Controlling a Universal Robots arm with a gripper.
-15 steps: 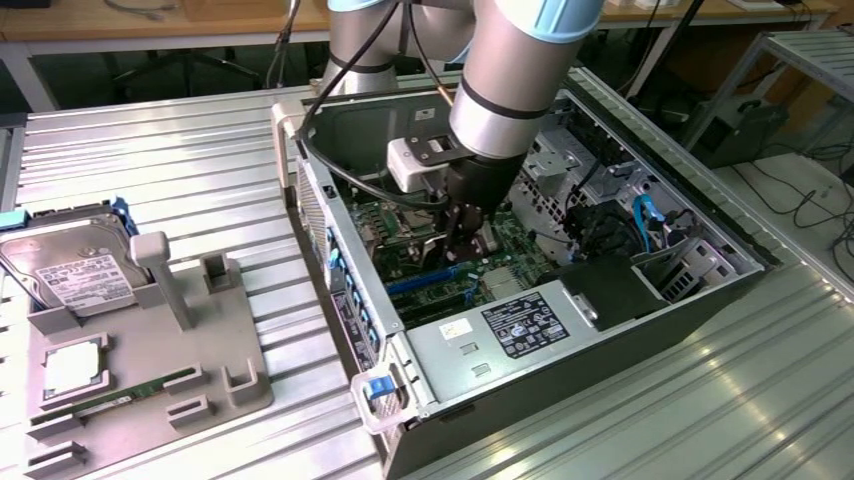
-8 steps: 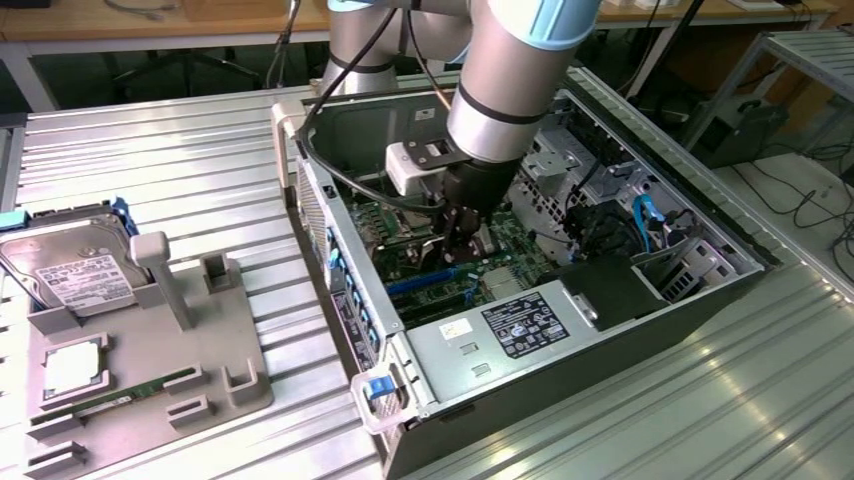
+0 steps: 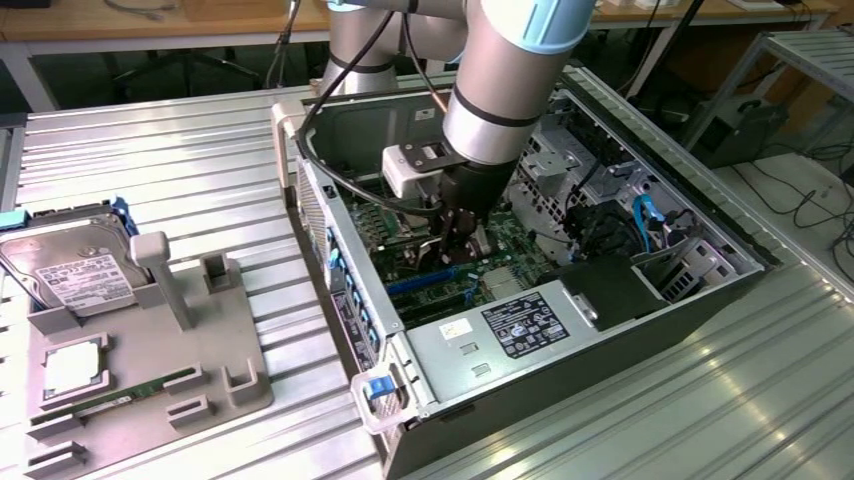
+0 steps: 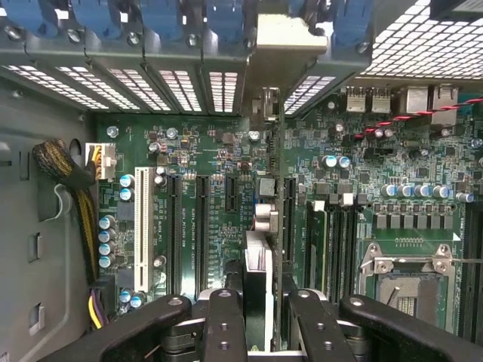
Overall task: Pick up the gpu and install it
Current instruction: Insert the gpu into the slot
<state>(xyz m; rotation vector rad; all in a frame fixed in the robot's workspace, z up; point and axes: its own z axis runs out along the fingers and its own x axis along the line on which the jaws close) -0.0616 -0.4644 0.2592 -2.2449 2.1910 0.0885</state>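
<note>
The gpu (image 4: 259, 260) is seen edge-on, a thin dark card standing between my gripper's (image 4: 260, 320) two black fingers (image 4: 225, 324). Its silver bracket (image 4: 283, 53) reaches up to the case's rear slot openings. The card hangs over the green motherboard (image 4: 219, 158), in line with the area between two black expansion slots (image 4: 202, 226); whether it touches the board I cannot tell. In the exterior view my gripper (image 3: 451, 240) is lowered inside the open computer case (image 3: 534, 335), shut on the gpu.
A white slot (image 4: 141, 226) and yellow-black cables (image 4: 68, 173) lie to one side, the CPU socket (image 4: 411, 283) to the other. On the exterior view's left a grey holder tray (image 3: 200, 350) carries a hard drive (image 3: 67, 270) and a green memory stick (image 3: 127, 395).
</note>
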